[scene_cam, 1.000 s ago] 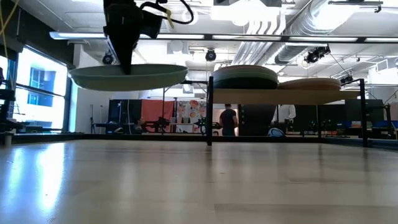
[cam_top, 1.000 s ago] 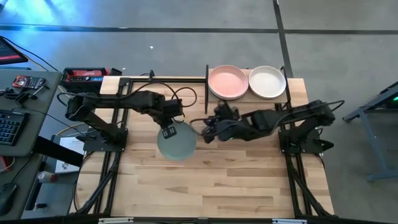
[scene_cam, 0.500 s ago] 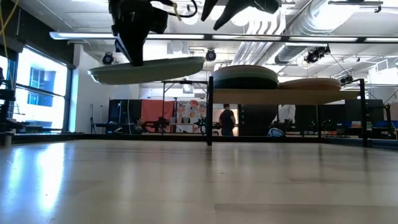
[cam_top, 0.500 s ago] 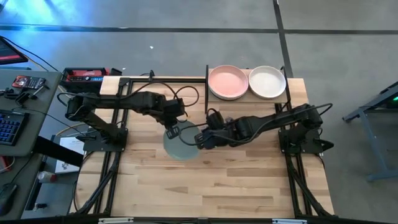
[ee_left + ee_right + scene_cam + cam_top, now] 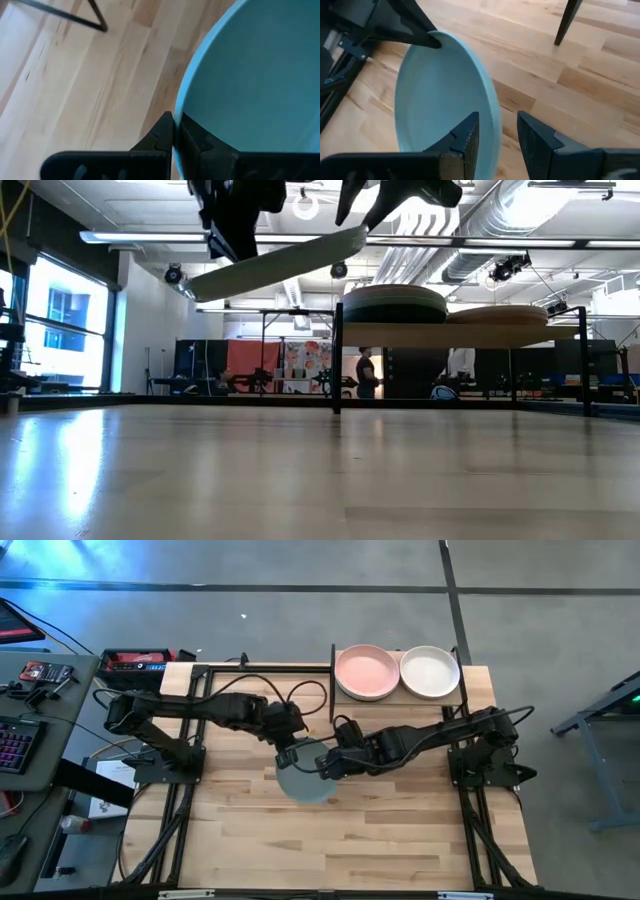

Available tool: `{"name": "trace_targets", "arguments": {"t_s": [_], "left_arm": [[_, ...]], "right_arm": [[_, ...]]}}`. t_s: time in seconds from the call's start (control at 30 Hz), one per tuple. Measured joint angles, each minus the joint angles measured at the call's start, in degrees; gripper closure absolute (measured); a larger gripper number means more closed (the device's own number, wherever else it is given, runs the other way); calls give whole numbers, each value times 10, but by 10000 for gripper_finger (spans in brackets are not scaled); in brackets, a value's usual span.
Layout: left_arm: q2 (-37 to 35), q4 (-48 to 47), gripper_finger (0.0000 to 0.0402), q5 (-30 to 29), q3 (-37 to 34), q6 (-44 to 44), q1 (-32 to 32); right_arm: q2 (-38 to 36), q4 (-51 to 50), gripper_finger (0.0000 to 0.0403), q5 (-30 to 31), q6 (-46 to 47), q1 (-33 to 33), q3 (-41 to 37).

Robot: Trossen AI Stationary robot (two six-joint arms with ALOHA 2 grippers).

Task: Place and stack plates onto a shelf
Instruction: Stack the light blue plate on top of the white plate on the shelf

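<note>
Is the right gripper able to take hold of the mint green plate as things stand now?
Probably yes. The right gripper is open with the rim of the mint green plate between its fingers, and nothing blocks it. The left gripper holds the opposite rim, keeping the plate tilted in the air above the table.

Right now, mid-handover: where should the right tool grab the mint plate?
Probably the raised rim of the mint plate opposite the left tool, approached from the right. The plate hangs tilted, and the right tool is open, straddling that thin free edge.
</note>
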Motion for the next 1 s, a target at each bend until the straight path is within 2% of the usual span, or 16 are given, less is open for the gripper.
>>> {"name": "trace_targets", "arguments": {"t_s": [0.4, 0.47, 0.67, 1.0], "left_arm": [[0, 49, 401, 0, 0, 28, -3], [0, 49, 400, 0, 0, 33, -3], [0, 50, 387, 1, 0, 33, -2], [0, 52, 378, 1, 0, 31, -2]], "right_arm": [[0, -8, 294, -37, 3, -3, 0], [0, -8, 310, -41, 3, -4, 0], [0, -19, 393, -59, 24, -7, -1], [0, -30, 400, -64, 76, -10, -1]]}}
